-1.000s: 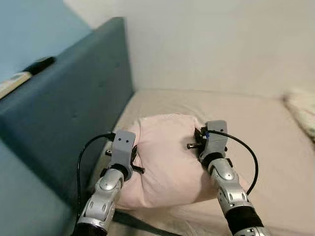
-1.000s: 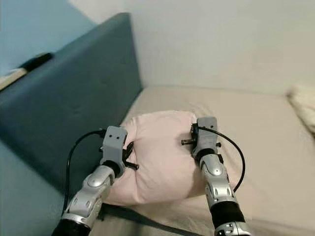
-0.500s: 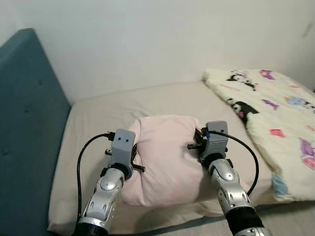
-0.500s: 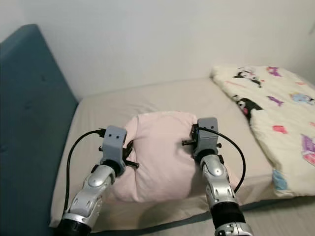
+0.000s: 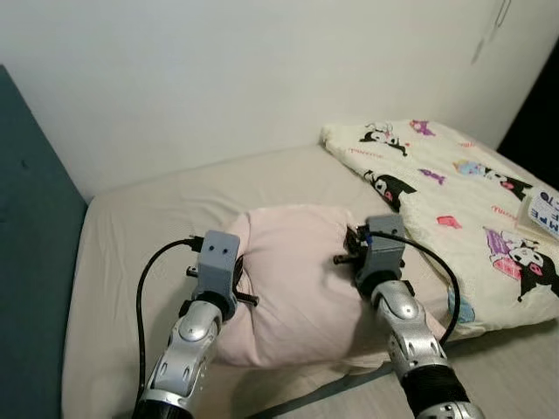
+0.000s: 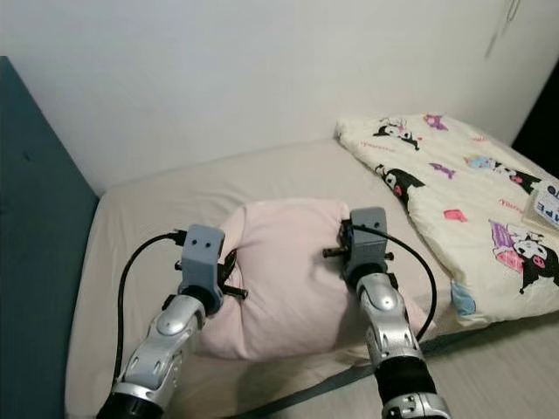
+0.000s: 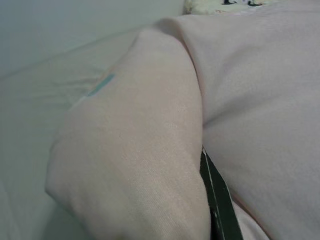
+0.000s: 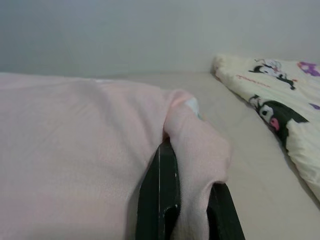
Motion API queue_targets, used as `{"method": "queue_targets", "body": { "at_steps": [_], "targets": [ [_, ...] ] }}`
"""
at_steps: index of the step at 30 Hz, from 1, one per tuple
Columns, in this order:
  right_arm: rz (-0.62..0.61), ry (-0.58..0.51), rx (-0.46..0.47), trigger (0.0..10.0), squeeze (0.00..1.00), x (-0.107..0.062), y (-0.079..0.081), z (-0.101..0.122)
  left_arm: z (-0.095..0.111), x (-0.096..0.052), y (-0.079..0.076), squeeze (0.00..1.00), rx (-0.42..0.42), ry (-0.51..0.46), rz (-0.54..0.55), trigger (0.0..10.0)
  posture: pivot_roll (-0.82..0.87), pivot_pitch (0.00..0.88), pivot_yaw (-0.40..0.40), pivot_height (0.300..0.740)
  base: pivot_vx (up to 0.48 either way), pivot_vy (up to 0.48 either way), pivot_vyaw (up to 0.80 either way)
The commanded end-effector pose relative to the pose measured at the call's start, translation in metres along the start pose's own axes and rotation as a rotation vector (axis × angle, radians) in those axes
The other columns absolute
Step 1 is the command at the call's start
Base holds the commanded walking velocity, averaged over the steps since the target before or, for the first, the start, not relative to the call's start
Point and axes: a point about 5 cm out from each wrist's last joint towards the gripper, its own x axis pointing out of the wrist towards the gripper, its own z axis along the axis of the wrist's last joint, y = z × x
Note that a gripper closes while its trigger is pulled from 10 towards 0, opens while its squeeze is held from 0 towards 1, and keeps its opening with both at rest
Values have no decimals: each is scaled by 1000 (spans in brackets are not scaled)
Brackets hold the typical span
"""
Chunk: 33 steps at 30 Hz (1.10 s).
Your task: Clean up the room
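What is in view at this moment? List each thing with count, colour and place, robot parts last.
pillow: one, pale pink, held between both grippers above the bed.
bed sheet: one, beige, covering the mattress.
blanket: one, cream with cartoon print, on the bed's right side.
headboard: one, dark teal, at far left.
wall: white, behind the bed.
box: one, white with blue print, at right edge on the blanket.
left gripper: pinching the pillow's left edge.
right gripper: pinching its right edge.
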Motion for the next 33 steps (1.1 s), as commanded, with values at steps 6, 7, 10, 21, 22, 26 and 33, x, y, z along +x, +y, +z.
{"method": "queue_targets", "body": {
  "at_steps": [6, 7, 10, 21, 22, 26, 33],
  "targets": [
    [143, -118, -27, 10000, 0, 6, 22, 23, 9, -1, 18, 0, 37, -53, 98, 10000, -9, 51, 16, 740, 0, 0, 0],
    [161, -123, -24, 10000, 0, 6, 24, 23, 9, -1, 18, 0, 38, -54, 104, 10000, -9, 51, 16, 740, 0, 0, 0],
    [223, -122, -32, 10000, 0, 4, 33, 23, 8, -2, 24, 0, 29, -49, 141, 10000, -10, 54, 13, 740, 0, 0, 0],
    [188, -108, -31, 10000, 0, 5, 29, 19, 10, -2, 22, 0, 12, -66, 116, 10000, -9, 57, 11, 740, 0, 0, 0],
    [188, -108, -31, 10000, 0, 5, 29, 19, 10, -2, 22, 0, 12, -66, 116, 10000, -9, 57, 11, 740, 0, 0, 0],
    [185, -107, -29, 10000, 0, 5, 27, 19, 10, 0, 21, 0, 16, -64, 114, 10000, -9, 56, 11, 740, 0, 0, 0],
    [182, -106, -27, 10000, 0, 5, 27, 19, 11, 0, 21, 0, 13, -65, 116, 10000, -9, 57, 10, 740, 0, 112, 0]
  ]
}}
